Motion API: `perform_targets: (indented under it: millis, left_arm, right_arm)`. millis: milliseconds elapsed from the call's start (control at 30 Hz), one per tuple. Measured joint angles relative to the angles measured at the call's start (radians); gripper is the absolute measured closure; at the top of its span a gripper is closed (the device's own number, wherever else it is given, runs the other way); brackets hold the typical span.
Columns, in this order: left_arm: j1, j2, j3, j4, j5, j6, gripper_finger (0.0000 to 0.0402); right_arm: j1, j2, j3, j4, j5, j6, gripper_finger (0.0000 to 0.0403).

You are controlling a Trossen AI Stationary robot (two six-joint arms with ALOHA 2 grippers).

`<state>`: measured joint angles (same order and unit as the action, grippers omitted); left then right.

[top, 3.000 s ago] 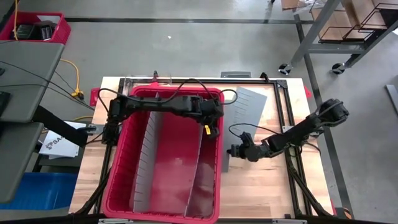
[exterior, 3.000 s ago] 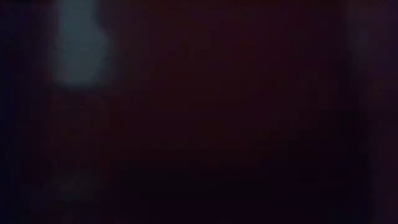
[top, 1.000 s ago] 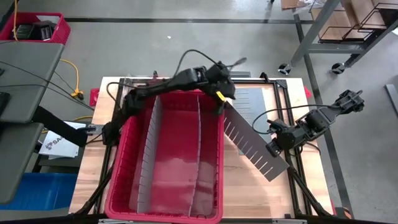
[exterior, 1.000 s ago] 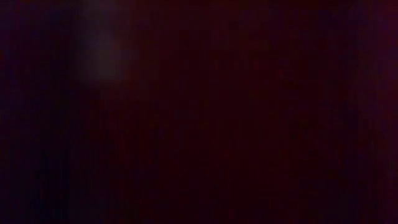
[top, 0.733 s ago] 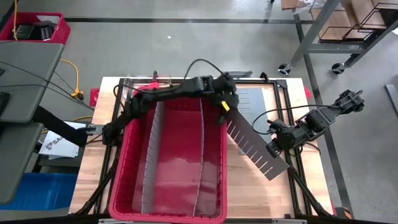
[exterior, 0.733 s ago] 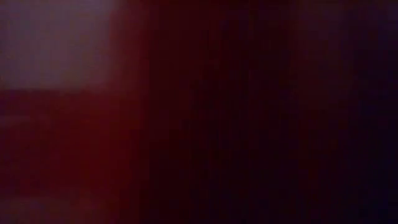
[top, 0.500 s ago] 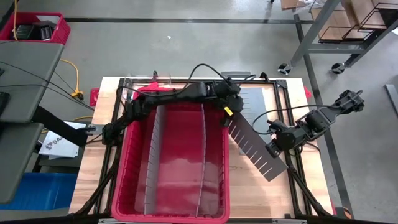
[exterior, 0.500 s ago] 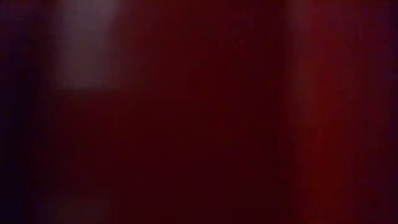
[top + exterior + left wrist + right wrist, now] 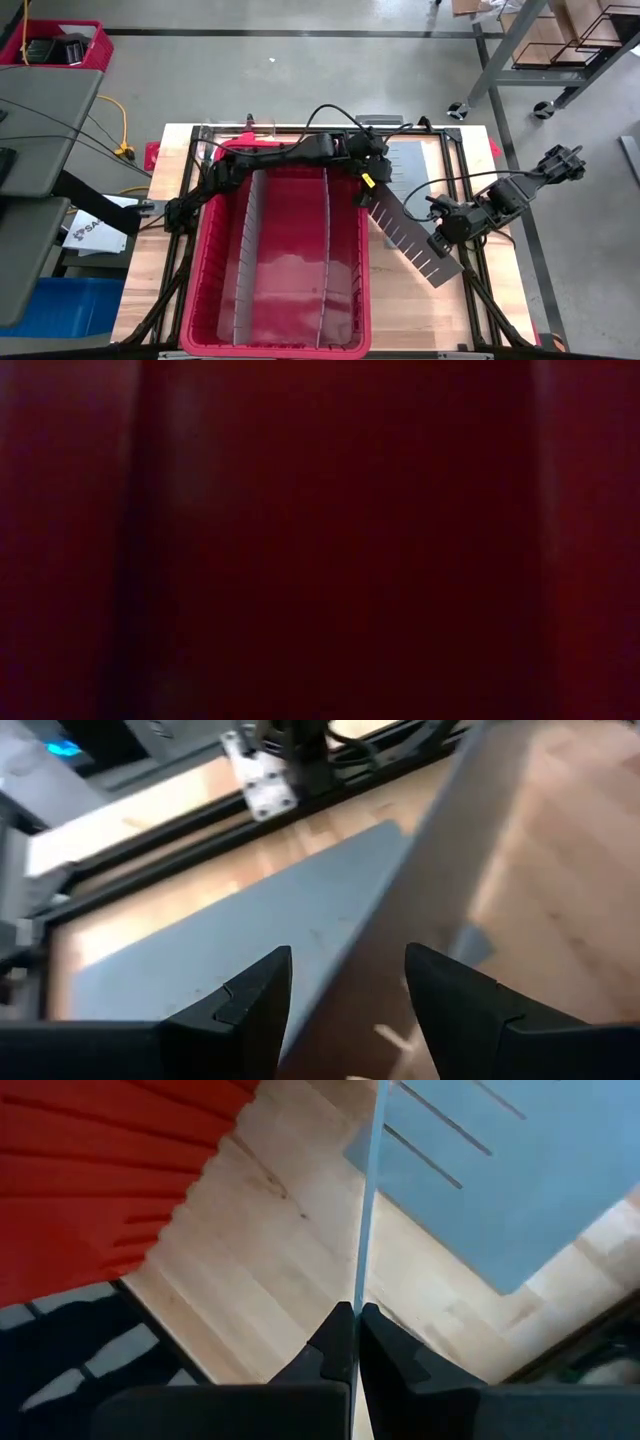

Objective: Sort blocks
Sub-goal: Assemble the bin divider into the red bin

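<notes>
Low view: you get only dark red blur, nothing readable. No blocks to be seen in any view; cannot tell where they are.

Bin: two dividers standing inside.

Right gripper: clamped on edge of slotted sheet, right of bin.

Left gripper: at bin's far right corner, fingers parted, sheet edge between; contact unclear.

Change: bin swung straighter on table; sheet raised.

Wooden bench carries a black frame around its edge, a red bin left of centre, and a flat grey divider sheet beside it.
</notes>
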<state>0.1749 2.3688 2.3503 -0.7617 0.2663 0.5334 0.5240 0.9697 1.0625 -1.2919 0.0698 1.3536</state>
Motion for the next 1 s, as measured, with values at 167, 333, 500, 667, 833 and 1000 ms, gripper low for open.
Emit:
perform_targets:
  millis: [167,333,500,667,833,1000]
  left_arm:
    - [-0.002,-0.002,0.0,-0.045,0.021,-0.008,0.0208]
    - [-0.002,0.0,-0.004,0.006,-0.013,-0.031,0.0208]
    - [-0.003,0.003,0.003,0.033,-0.007,-0.056,0.0209]
    - [-0.009,0.006,0.004,-0.014,0.058,-0.03,0.022]
    - [-0.036,0.006,0.004,0.002,0.001,0.024,0.0321]
    - [-0.051,-0.013,0.002,0.011,-0.038,-0.009,0.0386]
  right_arm:
    - [0.0,0.0,0.068,-0.038,0.009,-0.031,0.0403]
    - [0.0,0.009,0.145,-0.055,0.031,-0.052,0.0403]
    - [0.0,0.051,0.217,-0.109,0.057,-0.103,0.0403]
    - [0.0,0.084,0.277,-0.159,0.078,-0.134,0.0403]
    - [0.0,0.085,0.297,-0.168,0.083,-0.141,0.0403]
    - [0.0,0.083,0.303,-0.169,0.094,-0.153,0.0402]
